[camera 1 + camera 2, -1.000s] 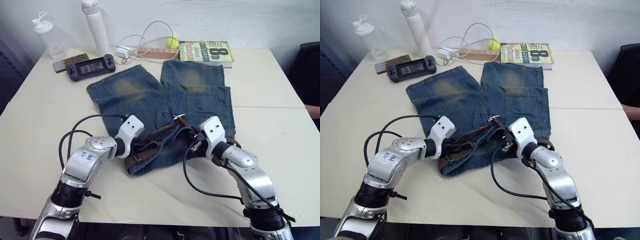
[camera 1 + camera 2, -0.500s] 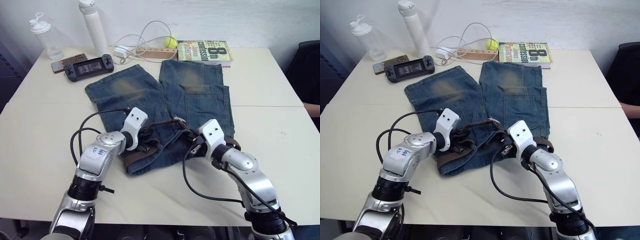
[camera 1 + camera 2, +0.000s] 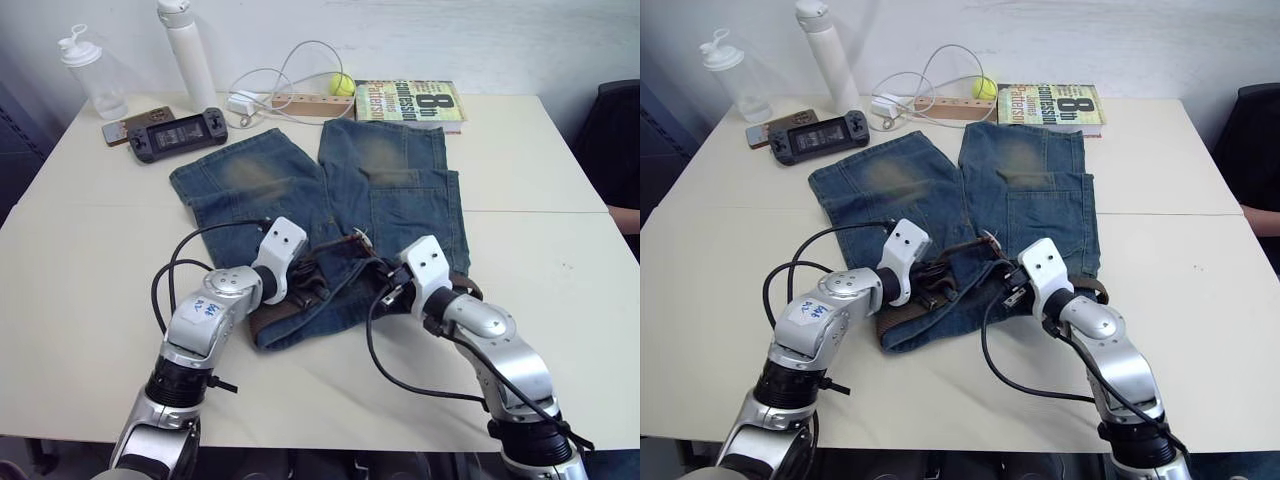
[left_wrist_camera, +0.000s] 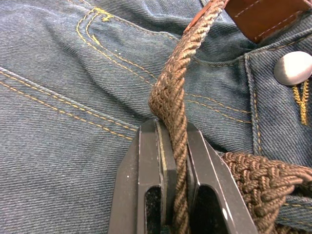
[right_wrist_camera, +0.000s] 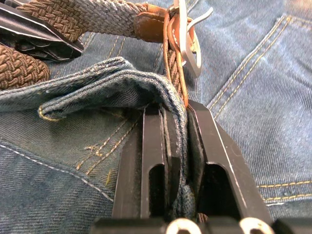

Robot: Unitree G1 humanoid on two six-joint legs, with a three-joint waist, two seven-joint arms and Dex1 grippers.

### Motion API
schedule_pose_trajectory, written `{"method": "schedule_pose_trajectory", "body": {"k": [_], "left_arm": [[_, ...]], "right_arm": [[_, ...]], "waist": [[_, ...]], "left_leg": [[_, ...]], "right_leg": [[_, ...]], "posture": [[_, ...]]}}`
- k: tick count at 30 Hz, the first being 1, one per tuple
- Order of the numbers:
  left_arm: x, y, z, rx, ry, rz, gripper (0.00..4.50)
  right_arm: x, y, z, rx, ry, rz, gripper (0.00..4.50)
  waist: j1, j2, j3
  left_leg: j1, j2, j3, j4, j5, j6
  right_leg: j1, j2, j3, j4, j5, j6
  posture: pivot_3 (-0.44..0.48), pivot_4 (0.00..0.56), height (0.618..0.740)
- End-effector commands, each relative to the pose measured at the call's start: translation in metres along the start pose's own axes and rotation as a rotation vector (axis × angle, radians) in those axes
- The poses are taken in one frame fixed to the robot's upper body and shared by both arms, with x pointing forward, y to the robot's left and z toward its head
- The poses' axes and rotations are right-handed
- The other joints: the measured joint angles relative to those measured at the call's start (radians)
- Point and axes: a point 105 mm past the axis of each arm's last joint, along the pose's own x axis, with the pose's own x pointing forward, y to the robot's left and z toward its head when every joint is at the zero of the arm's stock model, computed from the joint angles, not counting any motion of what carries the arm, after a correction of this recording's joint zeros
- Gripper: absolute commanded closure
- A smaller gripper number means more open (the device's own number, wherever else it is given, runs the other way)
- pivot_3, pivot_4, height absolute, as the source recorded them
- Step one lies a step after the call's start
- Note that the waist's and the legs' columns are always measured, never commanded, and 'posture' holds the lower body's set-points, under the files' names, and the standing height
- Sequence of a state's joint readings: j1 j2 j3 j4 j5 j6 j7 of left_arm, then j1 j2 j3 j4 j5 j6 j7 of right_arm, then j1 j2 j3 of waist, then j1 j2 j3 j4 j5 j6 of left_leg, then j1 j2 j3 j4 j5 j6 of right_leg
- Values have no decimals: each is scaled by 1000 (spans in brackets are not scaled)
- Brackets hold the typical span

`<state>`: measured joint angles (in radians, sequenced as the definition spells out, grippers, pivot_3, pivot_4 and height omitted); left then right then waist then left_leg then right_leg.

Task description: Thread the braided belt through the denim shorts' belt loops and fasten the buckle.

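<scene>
Shorts (image 3: 330, 200) spread flat on table (image 3: 90, 250), waistband nearest robot. Belt (image 4: 170, 97) clamped edgewise in left end effector (image 4: 173, 134), kept taut for feeding. Waistband fold beside buckle (image 5: 187, 36) pinched by right end effector (image 5: 175, 114), likely as anchor

My left gripper (image 4: 173, 146) has smooth, matt black jaws, plastic by the look of them, pressed onto the braided belt (image 4: 171, 92), a coarse woven brown cord with a rough, ridged plait. Its end tab is smooth tan leather with pale stitching. My right gripper (image 5: 176, 126) pinches a fold of the denim shorts (image 5: 243, 73), matt twill cloth with yellow thread seams and faded tan patches. The buckle (image 5: 189, 44) is shiny silver metal. A dull metal button (image 4: 293, 68) sits on the waistband. The surface (image 3: 90, 240) looks smooth, matt and cream.
</scene>
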<state>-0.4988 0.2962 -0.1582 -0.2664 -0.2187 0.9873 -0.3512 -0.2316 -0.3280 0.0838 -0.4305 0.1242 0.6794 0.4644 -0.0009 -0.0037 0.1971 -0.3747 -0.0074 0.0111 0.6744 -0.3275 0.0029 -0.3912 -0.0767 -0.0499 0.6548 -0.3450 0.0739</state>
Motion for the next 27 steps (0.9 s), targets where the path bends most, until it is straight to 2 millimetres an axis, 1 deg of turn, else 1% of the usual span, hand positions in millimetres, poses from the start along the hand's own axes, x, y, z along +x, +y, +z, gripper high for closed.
{"method": "schedule_pose_trajectory", "body": {"k": [1, 4, 7, 11, 15, 19, 22, 27], "left_arm": [[-6, -5, 14, 33, -57, -12, 4500], [-7, -2, 10, 34, -44, -4, 4500], [-3, -10, 7, 40, -35, -35, 4500], [-1, -15, 7, 38, -37, -51, 4500], [-1, -18, 6, 35, -34, -55, 4500], [-1, -18, 5, 33, -33, -53, 4500], [-2, -16, 5, 28, -36, -42, 4500], [-1, -14, 6, 27, -39, -36, 4500]], "right_arm": [[-1, 0, 7, 20, -32, -21, 4459], [0, -1, 7, 33, -35, -23, 4459], [1, -1, 7, 43, -34, -26, 4459], [1, -16, 9, 76, -46, -104, 4459], [0, -21, 9, 117, -56, -145, 4459], [0, -17, 9, 132, -52, -130, 4459], [0, -18, 8, 152, -47, -143, 4459], [1, -5, 9, 125, -43, -84, 4459]], "waist": [[0, 0, 0], [-1, 0, 0], [0, 0, 0], [0, 0, 0], [-1, 0, 0], [-1, 0, 0], [-1, 0, 0], [-1, 0, 0]], "left_leg": [[0, 0, 0, 0, 0, 0], [0, 0, 0, 0, 0, 0], [0, 0, 0, 0, 0, 0], [0, 0, 0, 0, 0, 0], [0, 0, 0, 0, 0, 0], [0, 0, 0, 0, 0, 0], [0, 0, 0, 0, 0, 0], [0, 0, 1, 0, 0, 0]], "right_leg": [[0, 0, 0, 0, 0, 0], [0, 0, 0, 0, 0, 0], [0, 0, 0, 0, 0, 0], [0, 0, 0, 0, 0, 0], [0, 0, 0, 1, 0, 0], [-1, 0, 1, 1, 0, 0], [-1, 0, 1, 1, 0, 0], [-1, 0, 1, 1, 0, 0]], "posture": [[0, 150, 735], [0, 150, 735], [0, 150, 735], [0, 150, 735], [0, 150, 735], [0, 150, 735], [0, 150, 735], [0, 150, 735]]}}
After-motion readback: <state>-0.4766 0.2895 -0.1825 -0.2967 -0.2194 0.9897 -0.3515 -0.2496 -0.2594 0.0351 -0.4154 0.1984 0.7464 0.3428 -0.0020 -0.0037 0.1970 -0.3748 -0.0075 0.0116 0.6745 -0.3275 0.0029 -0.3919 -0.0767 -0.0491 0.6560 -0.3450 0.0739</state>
